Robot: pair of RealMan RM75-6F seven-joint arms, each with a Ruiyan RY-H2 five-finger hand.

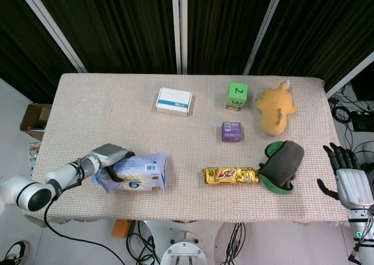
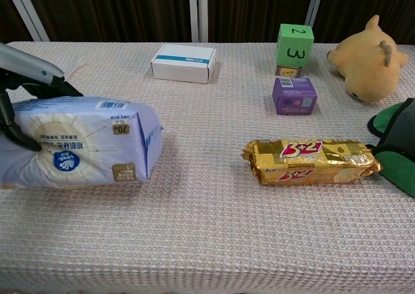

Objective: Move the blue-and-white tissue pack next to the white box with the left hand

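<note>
Left hand, head view: closed around the near-left end of the blue-and-white tissue pack, fingers wrapped over its top edge, pack turned onto a long side near the front edge of the table; white box lies well beyond the hand and to its right, far from the pack; step in hand judged to be the carry, grasp made, transfer not yet done; next move calls for keeping the grip while taking the pack away from the robot and rightward, setting it down just beside the box without nudging it; right hand off the table's right end, fingers spread, holding nothing; no container with contents visible, the box being closed, contents cannot be told. Chest view: left hand at the left frame edge, dark fingers clasping the tissue pack, whose printed face looks toward the camera; white box behind and right of the hand, lid shut; path between pack and box appears bare cloth
</note>
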